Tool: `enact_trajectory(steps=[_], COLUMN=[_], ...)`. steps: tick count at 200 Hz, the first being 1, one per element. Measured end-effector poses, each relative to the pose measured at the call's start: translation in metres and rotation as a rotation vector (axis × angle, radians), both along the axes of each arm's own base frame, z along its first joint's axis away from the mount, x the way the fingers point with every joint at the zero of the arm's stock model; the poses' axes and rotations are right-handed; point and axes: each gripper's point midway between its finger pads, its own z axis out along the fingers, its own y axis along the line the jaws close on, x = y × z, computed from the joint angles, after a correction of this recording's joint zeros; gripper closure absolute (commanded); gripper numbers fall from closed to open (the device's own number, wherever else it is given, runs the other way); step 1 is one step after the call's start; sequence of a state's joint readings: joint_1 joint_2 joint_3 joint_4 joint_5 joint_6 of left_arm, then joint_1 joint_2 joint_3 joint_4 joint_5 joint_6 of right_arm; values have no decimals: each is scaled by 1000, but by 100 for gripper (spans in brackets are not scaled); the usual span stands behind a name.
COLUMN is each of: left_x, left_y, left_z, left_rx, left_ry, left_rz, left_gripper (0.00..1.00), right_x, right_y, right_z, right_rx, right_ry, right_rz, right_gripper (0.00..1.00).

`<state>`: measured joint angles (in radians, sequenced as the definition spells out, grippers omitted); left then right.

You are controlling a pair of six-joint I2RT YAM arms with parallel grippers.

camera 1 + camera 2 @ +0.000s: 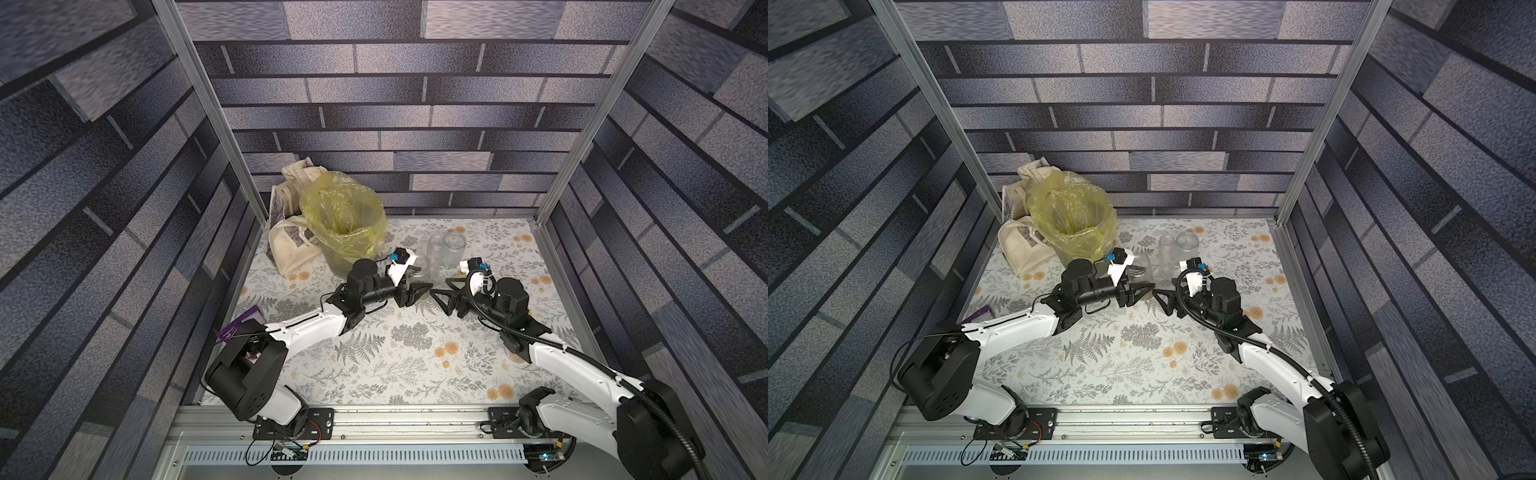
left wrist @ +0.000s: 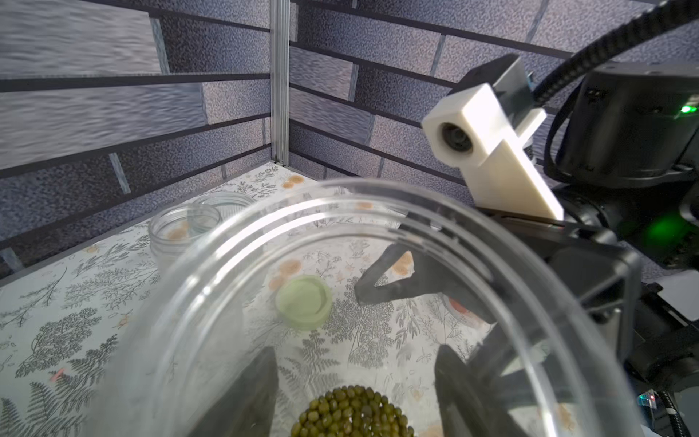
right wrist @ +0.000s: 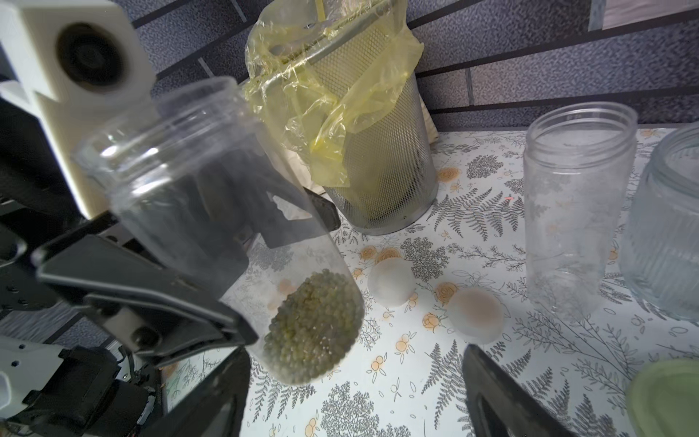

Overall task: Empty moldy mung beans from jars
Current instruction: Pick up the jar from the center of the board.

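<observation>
My left gripper (image 1: 423,289) is shut on a clear lidless jar (image 3: 212,189), which it holds tilted above the table. A small heap of olive-green mung beans (image 3: 314,329) lies at the jar's bottom, also visible between the left fingers as mung beans (image 2: 351,412). My right gripper (image 3: 359,397) faces it a short way off, open with the held jar's bottom showing between its fingers. Two other jars stand empty and lidless behind: a tall narrow jar (image 3: 575,212) and a wider ribbed jar (image 3: 665,234). In both top views the two grippers nearly meet tip to tip at mid-table.
A mesh bin lined with a yellow bag (image 1: 345,216) stands at the back left, with a cream tote bag (image 1: 291,245) beside it. Two frosted white lids (image 3: 391,280) lie on the floral cloth, and a pale green lid (image 2: 304,302) lies near the right gripper.
</observation>
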<state>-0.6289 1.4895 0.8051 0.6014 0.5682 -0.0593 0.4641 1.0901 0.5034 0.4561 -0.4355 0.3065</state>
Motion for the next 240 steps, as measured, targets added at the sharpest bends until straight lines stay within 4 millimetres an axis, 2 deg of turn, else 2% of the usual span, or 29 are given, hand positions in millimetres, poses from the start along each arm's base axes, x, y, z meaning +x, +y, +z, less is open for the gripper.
enact_trajectory(steps=[22,39,63,80,116,161,194,240], left_x=[-2,-5,-11,-17,-33,-44,-48,-44], left_y=[8,16,24,28,24,18,13,5], left_z=[-21,-28,-19,-9,13,29,34,32], left_rx=[60,79,71,58,23,13,28,47], left_ry=[68,108,109,98,79,68,59,62], left_rz=[-18,-43,-78,-108,-211,-289,-311,-324], left_gripper=[39,40,41,41,42,43,43,43], right_x=[-3,-7,-11,-15,-21,-20,-16,-11], right_y=[2,4,9,13,23,34,39,46], right_z=[15,35,64,74,74,70,75,85], right_rx=[22,46,78,90,101,129,149,168], right_ry=[-34,-75,-130,-148,-130,-94,-95,-101], right_rz=[23,44,87,121,205,278,301,335], right_gripper=[10,10,9,9,6,6,7,8])
